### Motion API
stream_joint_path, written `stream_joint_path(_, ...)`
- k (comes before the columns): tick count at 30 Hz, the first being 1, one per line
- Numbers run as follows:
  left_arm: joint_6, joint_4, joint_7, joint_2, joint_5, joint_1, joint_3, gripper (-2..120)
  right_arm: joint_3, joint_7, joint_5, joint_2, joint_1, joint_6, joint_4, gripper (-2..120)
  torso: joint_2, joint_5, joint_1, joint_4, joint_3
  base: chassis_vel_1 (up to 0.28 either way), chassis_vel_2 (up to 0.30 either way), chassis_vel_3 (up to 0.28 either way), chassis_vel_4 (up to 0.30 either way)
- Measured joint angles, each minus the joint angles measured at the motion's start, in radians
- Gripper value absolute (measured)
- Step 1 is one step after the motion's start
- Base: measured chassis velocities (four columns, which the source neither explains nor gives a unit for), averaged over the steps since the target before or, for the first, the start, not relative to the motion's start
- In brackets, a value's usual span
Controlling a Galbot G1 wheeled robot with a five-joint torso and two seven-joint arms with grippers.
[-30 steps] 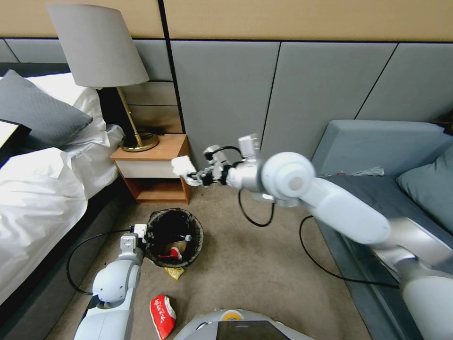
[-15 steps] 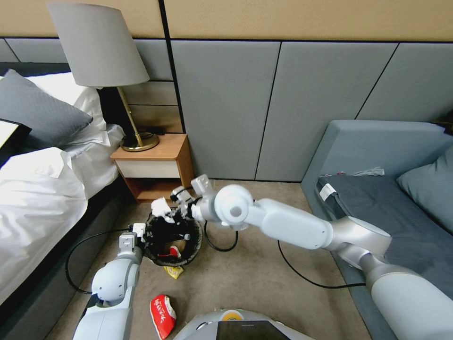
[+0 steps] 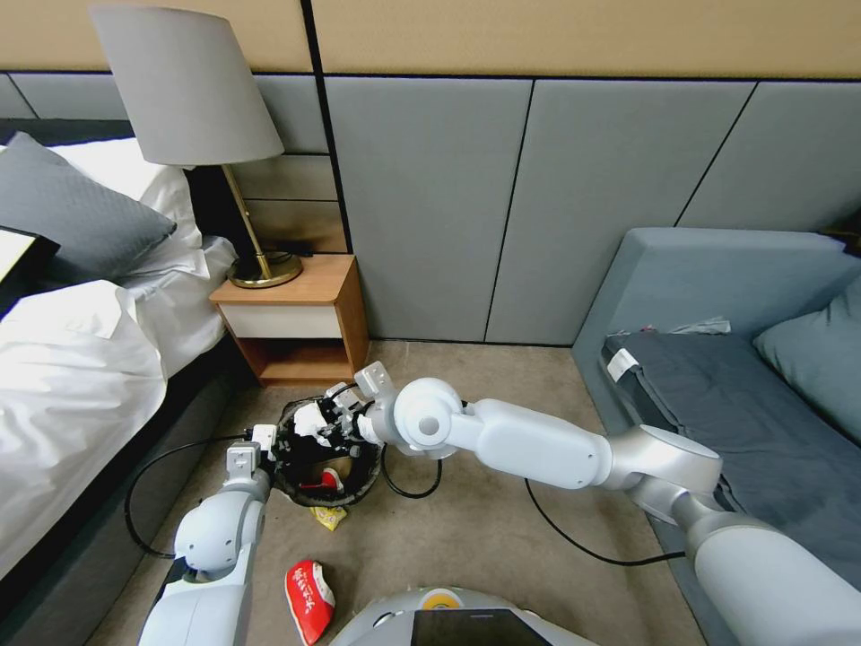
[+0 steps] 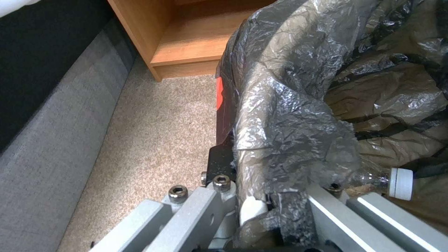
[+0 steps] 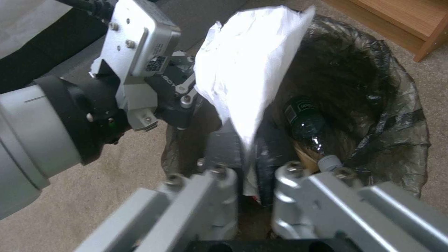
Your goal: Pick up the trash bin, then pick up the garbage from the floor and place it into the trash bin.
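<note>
The trash bin (image 3: pixel 366 467) lined with a black bag stands on the carpet by the nightstand. My left gripper (image 3: pixel 272 446) is shut on its left rim; in the left wrist view the left gripper (image 4: pixel 261 199) clamps the bag-covered rim (image 4: pixel 280 115). My right gripper (image 3: pixel 334 423) hangs over the bin's mouth, starting to open around a crumpled white tissue (image 3: pixel 309 418), which in the right wrist view (image 5: pixel 247 66) stands above the right gripper (image 5: pixel 254 175). Inside the bin (image 5: pixel 397 105) lies a small clear bottle (image 5: pixel 306 119). A red-and-white wrapper (image 3: pixel 308 599) and a gold wrapper (image 3: pixel 330 517) lie on the floor.
A wooden nightstand (image 3: pixel 296 323) with a lamp (image 3: pixel 193 99) stands just behind the bin. The bed (image 3: pixel 63 359) runs along the left and a grey sofa (image 3: pixel 735 359) along the right. Black cables (image 3: pixel 583 529) trail over the carpet.
My right arm has swung down and to the left with the tissue, from in front of the nightstand to right over the bin's mouth. The left arm and bin have stayed put.
</note>
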Motion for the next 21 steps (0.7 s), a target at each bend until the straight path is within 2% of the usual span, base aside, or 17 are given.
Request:
stream_joint_path(1,0.0,0.0,0.0,0.0,0.0,0.001,-0.001,0,0.001,0.001,-0.001,0.0,-0.001,0.0,-0.001,18,0.0,0.0,0.0,0.0,0.0,0.0,0.0,0.0,0.0)
stream_joint_path(2,0.0,0.0,0.0,0.0,0.0,0.001,-0.001,0,0.001,0.001,-0.001,0.0,-0.001,0.0,-0.001,18,0.0,0.0,0.0,0.0,0.0,0.0,0.0,0.0,0.0)
stream_joint_path(5,0.0,0.0,0.0,0.002,-0.001,0.002,-0.001,0,0.011,0.001,-0.005,-0.004,-0.007,0.0,-0.002,34,0.0,0.0001,0.0,-0.0001,0.0,0.0,0.0,0.0,0.0)
stream_joint_path(6,0.0,0.0,0.0,0.002,-0.001,0.002,-0.001,0,0.011,0.001,-0.005,-0.004,-0.007,0.0,-0.002,34,0.0,0.0001,0.0,-0.0001,0.0,0.0,0.0,0.0,0.0)
stream_joint_path(9,0.0,0.0,-0.001,0.002,-0.002,0.002,-0.001,0,0.025,0.001,-0.009,-0.01,-0.014,0.001,0.0,46,0.0,0.0001,0.0,0.0,0.0,0.0,0.0,0.0,0.0)
stream_joint_path(10,0.0,0.0,-0.001,0.002,-0.002,0.002,-0.001,0,0.025,0.001,-0.009,-0.01,-0.014,0.001,0.0,46,0.0,0.0001,0.0,0.0,0.0,0.0,0.0,0.0,0.0)
stream_joint_path(11,0.0,0.001,-0.001,0.002,-0.002,0.002,-0.001,0,0.03,0.001,-0.009,-0.013,-0.015,0.001,0.002,53,0.0,0.0001,0.0,-0.0001,0.0,0.0,0.0,0.0,0.0)
stream_joint_path(12,0.0,0.001,-0.001,0.002,-0.002,0.002,-0.001,0,0.035,0.0,-0.009,-0.015,-0.015,0.001,0.003,55,0.0,0.0001,0.0,-0.0001,0.0,0.0,0.0,0.0,0.0)
stream_joint_path(13,0.0,0.002,-0.001,0.002,-0.002,0.002,-0.002,0,0.043,-0.002,-0.009,-0.018,-0.015,0.001,0.004,61,0.0,0.0002,0.0,-0.0001,0.0,0.0,0.0,0.0,0.0)
stream_joint_path(14,0.0,0.002,-0.001,0.002,-0.002,0.002,-0.002,0,0.043,-0.002,-0.009,-0.018,-0.015,0.001,0.004,61,0.0,0.0002,0.0,-0.0001,0.0,0.0,0.0,0.0,0.0)
stream_joint_path(17,0.0,0.003,-0.001,0.003,-0.002,0.001,-0.002,0,0.055,-0.004,-0.012,-0.028,-0.017,0.0,0.004,76,0.0,0.0002,0.0,0.0,0.0,0.0,0.0,0.0,0.0)
stream_joint_path(18,0.0,0.003,-0.001,0.003,-0.002,0.001,-0.002,0,0.055,-0.004,-0.012,-0.028,-0.017,0.0,0.004,76,0.0,0.0002,0.0,0.0,0.0,0.0,0.0,0.0,0.0)
stream_joint_path(21,0.0,-0.002,-0.001,0.004,-0.003,0.001,-0.004,0,0.056,-0.006,-0.015,-0.043,-0.022,0.0,0.011,92,0.0,0.0002,0.0,-0.0002,0.0,0.0,0.0,0.0,0.0)
